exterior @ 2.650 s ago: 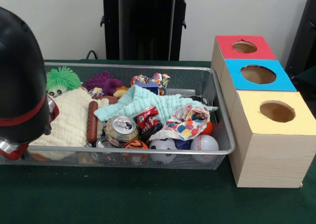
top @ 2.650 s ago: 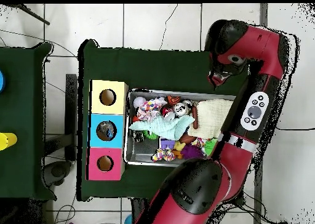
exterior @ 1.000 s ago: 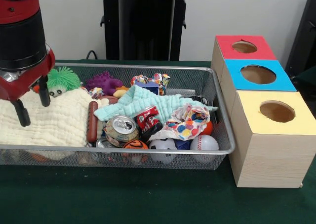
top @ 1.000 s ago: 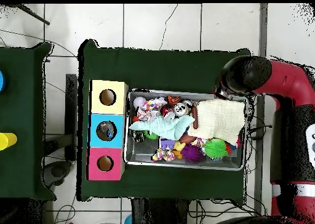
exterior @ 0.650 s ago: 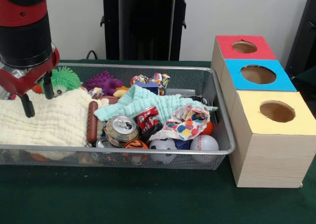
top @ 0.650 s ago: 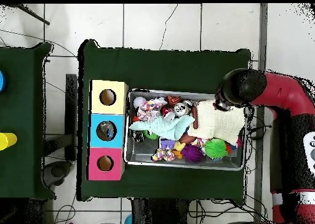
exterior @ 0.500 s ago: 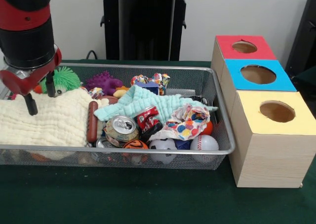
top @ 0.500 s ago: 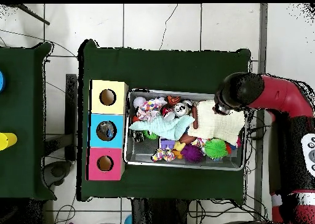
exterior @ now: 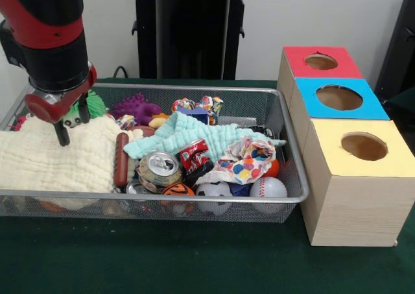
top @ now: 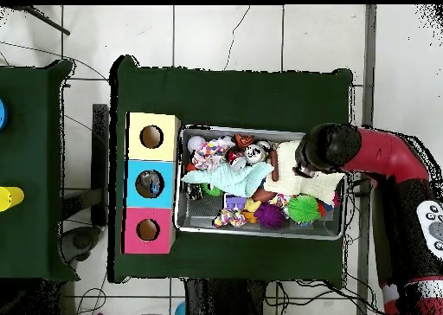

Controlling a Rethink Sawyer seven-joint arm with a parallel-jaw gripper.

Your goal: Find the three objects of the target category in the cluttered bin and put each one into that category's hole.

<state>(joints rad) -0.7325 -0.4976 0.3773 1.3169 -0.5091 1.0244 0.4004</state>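
Green-covered bench (exterior: 194,261) carried the cluttered bin (exterior: 295,196), where we saw our tool (exterior: 72,122), widely parted and empty, over the cream cloth (exterior: 52,161); no bottles showed.

My gripper (exterior: 73,126) open above the cream cloth (exterior: 55,158) at the left end of the wire bin (exterior: 285,138), green spiky toy (exterior: 93,102) just behind my fingers, crushed can (exterior: 159,169) mid-bin, blue-topped box's hole (exterior: 339,97) at the table's right edge.

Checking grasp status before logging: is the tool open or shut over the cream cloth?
Open. In the front view the tool has two dark fingers apart, pointing down at the cream cloth, nothing between them.
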